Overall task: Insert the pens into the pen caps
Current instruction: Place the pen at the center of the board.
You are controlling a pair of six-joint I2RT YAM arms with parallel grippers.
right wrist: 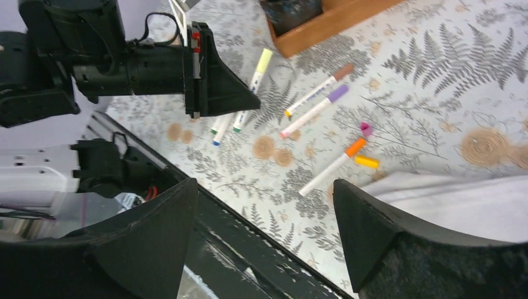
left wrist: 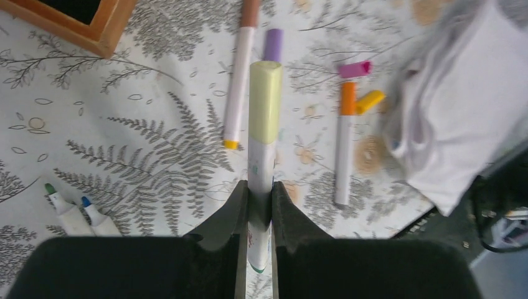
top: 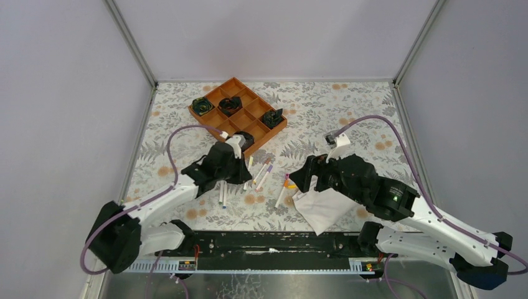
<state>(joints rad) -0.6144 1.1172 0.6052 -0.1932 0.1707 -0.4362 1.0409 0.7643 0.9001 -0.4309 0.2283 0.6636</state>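
The left tool [left wrist: 260, 188] is clamped on a pen [left wrist: 261, 165] with a yellow cap [left wrist: 266, 99] mid-worktop [top: 348, 112], the right tool [right wrist: 264, 190] gapes wide by the cloth [left wrist: 461, 106] at the near edge, other pens [left wrist: 238, 81] and loose caps [left wrist: 355, 68] lie between, and a wooden tray [top: 238, 112] sits far back.

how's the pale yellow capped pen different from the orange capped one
The white-barrelled pen with the pale yellow cap is clamped in the left tool; the white-barrelled pen with the orange cap lies free on the fern-patterned table beside the folded white cloth. Their caps differ: pale yellow against orange. Both are capped, with white barrels.
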